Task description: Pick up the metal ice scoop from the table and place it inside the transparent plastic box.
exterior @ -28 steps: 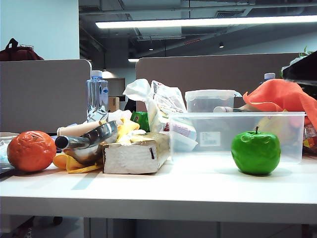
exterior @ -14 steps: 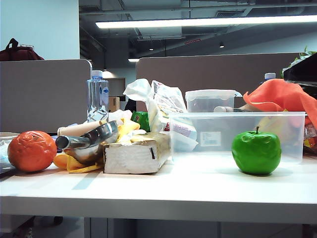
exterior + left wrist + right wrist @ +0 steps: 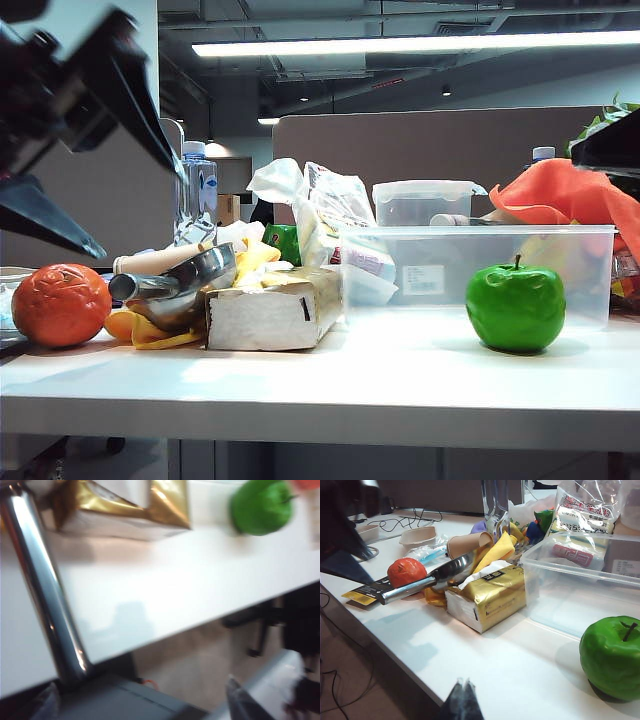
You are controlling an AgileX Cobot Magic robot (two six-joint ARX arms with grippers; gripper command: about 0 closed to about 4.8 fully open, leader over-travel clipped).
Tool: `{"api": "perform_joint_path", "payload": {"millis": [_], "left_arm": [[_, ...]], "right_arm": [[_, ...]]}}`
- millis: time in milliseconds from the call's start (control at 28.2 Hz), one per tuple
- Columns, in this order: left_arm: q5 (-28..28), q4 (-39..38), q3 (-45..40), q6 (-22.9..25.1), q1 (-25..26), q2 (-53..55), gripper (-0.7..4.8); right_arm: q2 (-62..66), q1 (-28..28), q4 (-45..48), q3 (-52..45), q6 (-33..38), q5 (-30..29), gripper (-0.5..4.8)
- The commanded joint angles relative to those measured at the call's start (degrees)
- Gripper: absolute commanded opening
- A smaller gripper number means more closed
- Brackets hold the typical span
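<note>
The metal ice scoop lies on a yellow cloth on the table, its bowl against a gold tissue pack and its handle pointing at the orange. It also shows in the right wrist view, scoop, and its handle in the left wrist view. My left gripper hangs blurred above the orange and scoop, jaws wide open and empty; left gripper is beside the handle's end. The transparent plastic box stands right of the pack. My right gripper is shut, over the table's front edge.
An orange sits left of the scoop and a green apple in front of the box. A water bottle, bags, a lidded small container and an orange cloth crowd the back.
My left arm has swung into the exterior view from the upper left, its jaws open. The scoop, box and fruit have not moved.
</note>
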Motion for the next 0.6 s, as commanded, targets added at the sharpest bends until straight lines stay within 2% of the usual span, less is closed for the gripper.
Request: {"api": "perform_joint_path", "payload": {"millis": [35,142,284,425,532,603], "left_arm": [[-3.58,0.90,1.92,0.44,-0.13,4.63,4.79],[-7.45,2.12,2.05,0.59,-0.11,7.80,4.79],[-7.58,7.82,2.05,-1.05,-0.11,10.71,4.79],[-8.48,10.12,2.05,-2.40,-0.11,12.09,4.79],[-8.52,10.05,2.05,-2.56,-0.11,13.09,4.60],[-8.50,9.92,2.05,-2.58,-0.11,14.29,3.93]], "right_arm": [[-0.02,0.02,0.79,0.11,-0.02,0.07,-0.01],[-0.02,0.02,0.79,0.11,-0.02,0.04,-0.01],[-0.02,0.02,0.76,0.11,-0.02,0.04,-0.01],[0.00,0.02,0.79,0.11,-0.02,0.04,-0.01],[0.00,0.02,0.79,0.11,-0.02,0.07,-0.01],[0.00,0.02,0.79,0.11,0.00,0.07,-0.01]]}}
